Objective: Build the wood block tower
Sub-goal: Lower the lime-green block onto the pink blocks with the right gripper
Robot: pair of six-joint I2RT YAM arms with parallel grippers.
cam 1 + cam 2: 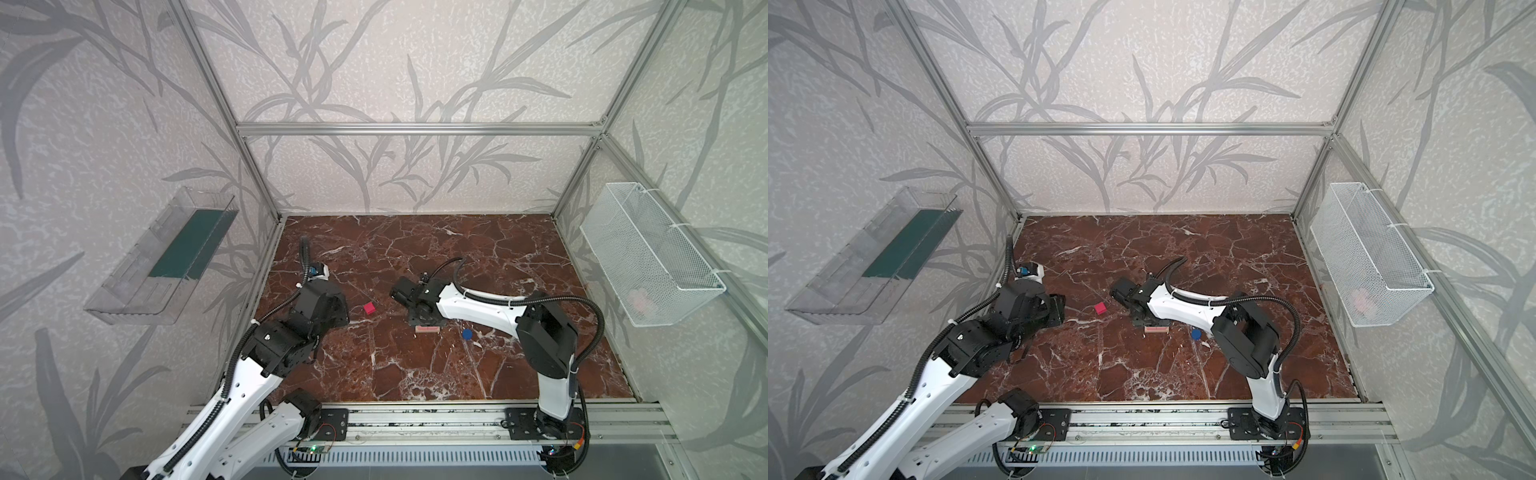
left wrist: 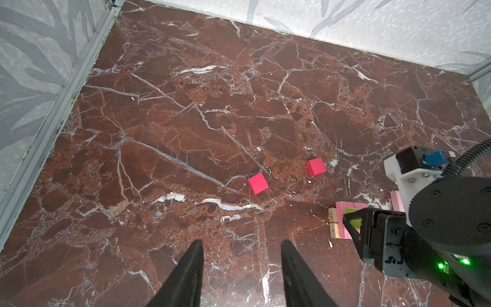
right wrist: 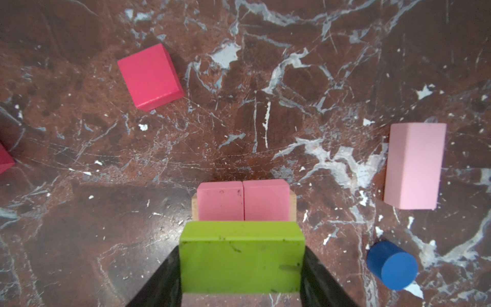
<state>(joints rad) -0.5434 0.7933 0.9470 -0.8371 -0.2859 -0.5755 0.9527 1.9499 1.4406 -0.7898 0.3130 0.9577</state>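
top view: right arm [image 1: 469,307] covers most of the tower [image 1: 427,329]; red cube [image 1: 369,307] and blue disc [image 1: 467,333] lie loose on tabletop [image 1: 415,374].
left wrist: left tool [image 2: 241,242] open, empty.
right wrist: right tool [image 3: 241,268] grips green bar [image 3: 241,247] over two pink bars [image 3: 243,200]; spare pink bar [image 3: 414,166] well apart.

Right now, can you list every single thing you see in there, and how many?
red wooden cubes: two, red, lying loose, apart.
plain tan wooden bars: two, tan, side by side, bottom layer.
pink wooden bars: three, pink; two on the tan bars, one loose.
lime-green wooden bar: one, green, gripped over the pink pair.
blue wooden disc: one, blue, lying loose.
marble table: one, red-brown, underneath everything.
clear plastic tray: one, see-through, left wall.
white wire basket: one, white, right wall.
left gripper: one, black, open, empty.
right gripper: one, black, shut on the lime-green wooden bar.
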